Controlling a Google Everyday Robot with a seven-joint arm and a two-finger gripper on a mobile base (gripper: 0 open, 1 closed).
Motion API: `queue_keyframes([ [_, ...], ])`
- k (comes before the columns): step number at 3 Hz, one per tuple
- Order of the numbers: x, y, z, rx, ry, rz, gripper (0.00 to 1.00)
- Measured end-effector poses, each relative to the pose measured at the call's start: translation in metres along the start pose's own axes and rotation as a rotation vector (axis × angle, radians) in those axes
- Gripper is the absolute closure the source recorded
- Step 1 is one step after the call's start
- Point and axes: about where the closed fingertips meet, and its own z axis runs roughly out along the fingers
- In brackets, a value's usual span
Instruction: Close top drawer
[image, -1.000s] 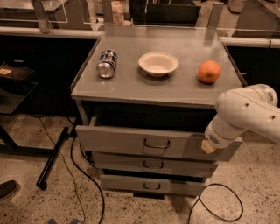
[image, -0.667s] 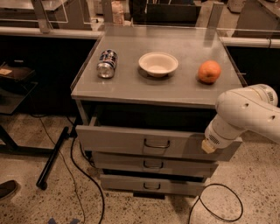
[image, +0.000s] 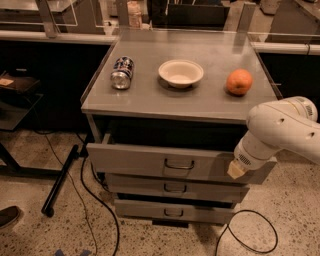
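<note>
Top drawer: the wide grey metal top drawer with a tall flat front stands partly pulled out of the grey cabinet; a dark gap shows between its front and the cabinet top, and the inside is too dark to make out.
Drawer handle: a small dark metal loop handle sits at the centre of the front panel.
Gripper: the pale-tipped gripper lies against the right part of the top drawer's front, to the right of the handle; whether it is open or closed cannot be told.
Arm: the bulky white robot arm comes in from the right edge, bent down toward the drawer front.
Cabinet top: the flat grey cabinet top bears three things in a row, well apart.
Left: a silver and blue drink can lying on its side.
Middle: a round white bowl, upright.
Right: a round orange fruit.
Lower drawers: two shorter grey drawers sit below, each a little open.
Floor: a black cable loop lies on the speckled floor at the right.
</note>
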Motion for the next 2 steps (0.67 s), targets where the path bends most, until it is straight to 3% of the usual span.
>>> queue_keyframes([
  [1,0.0,0.0,0.0,0.0,0.0,0.0,0.0],
  [2,0.0,0.0,0.0,0.0,0.0,0.0,0.0],
])
